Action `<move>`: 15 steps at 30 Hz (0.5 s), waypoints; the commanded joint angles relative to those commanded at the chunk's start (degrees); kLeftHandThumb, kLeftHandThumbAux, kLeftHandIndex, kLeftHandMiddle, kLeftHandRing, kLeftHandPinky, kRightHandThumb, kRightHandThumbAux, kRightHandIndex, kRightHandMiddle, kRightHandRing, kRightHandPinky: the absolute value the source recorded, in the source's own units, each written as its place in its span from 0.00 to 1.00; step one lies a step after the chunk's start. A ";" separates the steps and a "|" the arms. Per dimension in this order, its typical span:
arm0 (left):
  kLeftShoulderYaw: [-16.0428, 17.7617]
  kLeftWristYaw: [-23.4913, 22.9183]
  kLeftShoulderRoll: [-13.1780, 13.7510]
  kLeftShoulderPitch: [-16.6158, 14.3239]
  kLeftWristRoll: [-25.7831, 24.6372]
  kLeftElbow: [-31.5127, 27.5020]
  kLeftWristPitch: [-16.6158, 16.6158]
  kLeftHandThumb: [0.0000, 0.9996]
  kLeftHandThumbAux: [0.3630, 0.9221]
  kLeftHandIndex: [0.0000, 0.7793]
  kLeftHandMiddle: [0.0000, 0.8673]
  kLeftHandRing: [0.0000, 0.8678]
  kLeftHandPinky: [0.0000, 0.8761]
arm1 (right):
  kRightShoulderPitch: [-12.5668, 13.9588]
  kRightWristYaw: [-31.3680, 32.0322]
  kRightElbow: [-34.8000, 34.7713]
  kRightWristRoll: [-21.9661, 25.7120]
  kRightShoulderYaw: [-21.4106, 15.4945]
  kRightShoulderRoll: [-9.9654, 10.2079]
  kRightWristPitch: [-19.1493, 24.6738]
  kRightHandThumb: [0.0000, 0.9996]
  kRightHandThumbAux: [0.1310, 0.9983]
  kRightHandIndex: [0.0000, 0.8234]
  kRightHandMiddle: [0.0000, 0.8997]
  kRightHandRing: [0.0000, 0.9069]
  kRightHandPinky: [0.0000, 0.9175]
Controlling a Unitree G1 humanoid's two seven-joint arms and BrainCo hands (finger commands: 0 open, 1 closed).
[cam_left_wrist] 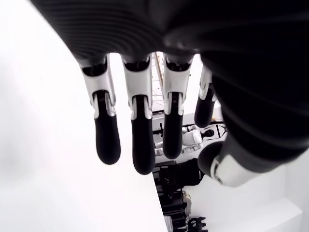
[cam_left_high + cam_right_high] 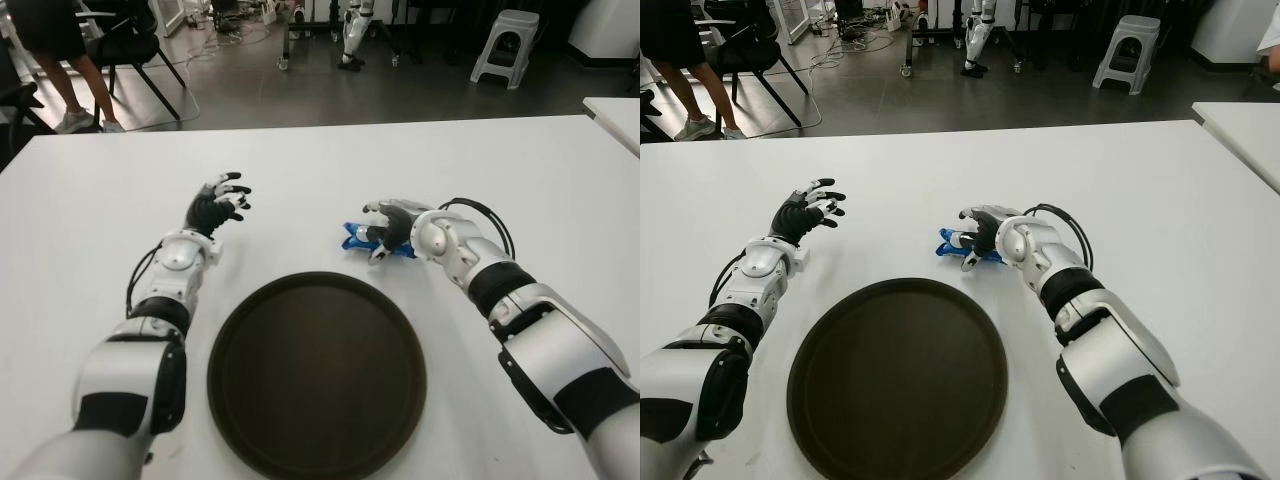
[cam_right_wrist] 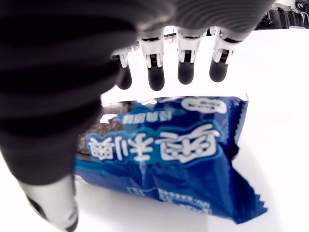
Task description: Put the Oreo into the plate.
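The grasp on the Oreo packet (image 3: 164, 159) is being set up by the right hand (image 2: 392, 228), and judging by the frames nothing is yet being lifted. The blue packet is lying flat on the white table (image 2: 330, 165), directly under the right palm, with the four fingers (image 3: 186, 72) being held out straight beyond its far edge and the thumb (image 3: 53, 210) showing at its near side; the hand is thus arched open over the packet, and no closed grip on it is being shown. The dark round plate (image 2: 228, 345) is lying on the wrist side of this hand, toward the robot's body and slightly to its left, near but apart from the packet. The left hand (image 2: 218, 203) is being held with fingers loosely spread and nothing in it, well apart on the packet's left, beside the plate's far left rim. Next, a closing of fingers against thumb across the packet is being called for, then a lift and a short carry back over the plate's rim, where the thin, slippery wrapper is likely to be the difficulty.
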 joint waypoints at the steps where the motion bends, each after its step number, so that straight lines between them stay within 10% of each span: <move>1: 0.00 0.01 0.01 -0.01 0.00 0.02 0.04 0.22 0.57 0.25 0.37 0.45 0.50 | 0.03 -0.10 -0.01 0.01 -0.02 -0.01 -0.06 0.00 0.74 0.04 0.08 0.05 0.07; 15: 0.04 -0.33 -0.08 0.06 -0.13 -0.14 -0.10 0.23 0.57 0.25 0.37 0.45 0.49 | 0.23 -1.80 -0.21 -0.27 0.10 0.10 0.63 0.00 0.70 0.13 0.13 0.11 0.09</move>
